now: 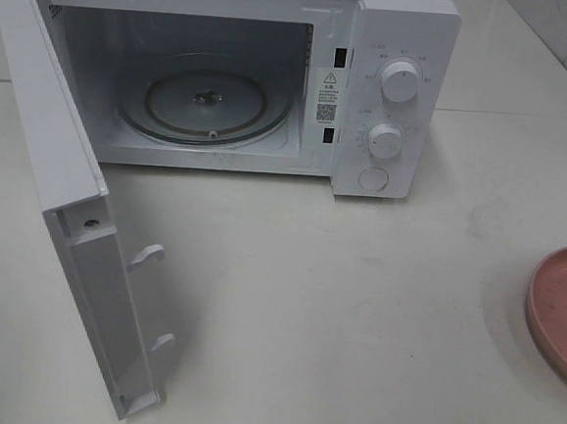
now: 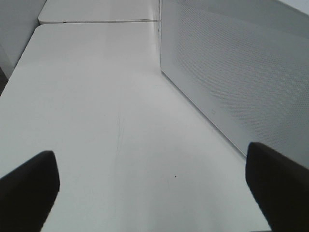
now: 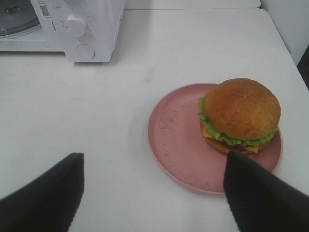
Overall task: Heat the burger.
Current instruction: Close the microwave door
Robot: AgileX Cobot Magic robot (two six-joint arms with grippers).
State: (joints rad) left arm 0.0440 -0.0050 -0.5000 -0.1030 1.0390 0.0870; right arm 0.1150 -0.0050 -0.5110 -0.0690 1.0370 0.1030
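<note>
Burger (image 3: 239, 116) sits on the pink plate (image 3: 176, 140), off-centre, pushed toward the rim on the side away from the microwave; bun top glossy brown, lettuce frill and yellow cheese showing under it. Rest of the plate is bare. Plate is on the white table (image 3: 96, 111), well apart from the microwave.

Right gripper (image 3: 149, 193): fingers (image 3: 48, 193) spread wide, nothing between them, hovering over the table on the near side of the plate. One finger tip overlaps the plate edge in the wrist view; contact can't be judged. Burger untouched.

Left gripper (image 2: 152, 188): fingers (image 2: 277, 183) fully apart, holding nothing, above bare table beside the outer face of the open microwave door (image 2: 241, 72), perforated pattern visible on it.

High view: neither gripper shows. Only a slice of the plate is visible at the right edge; burger is out of that view.

Microwave (image 1: 396, 93) at the back of the table, door (image 1: 67, 215) swung fully open to the left, two latch hooks sticking out of its inner edge. Cavity holds only the glass turntable (image 1: 206, 103), with nothing on it. Control panel on the right has two round knobs (image 1: 400, 82) stacked, round button (image 1: 373, 179) under them. Warning sticker on the frame beside the cavity.
</note>
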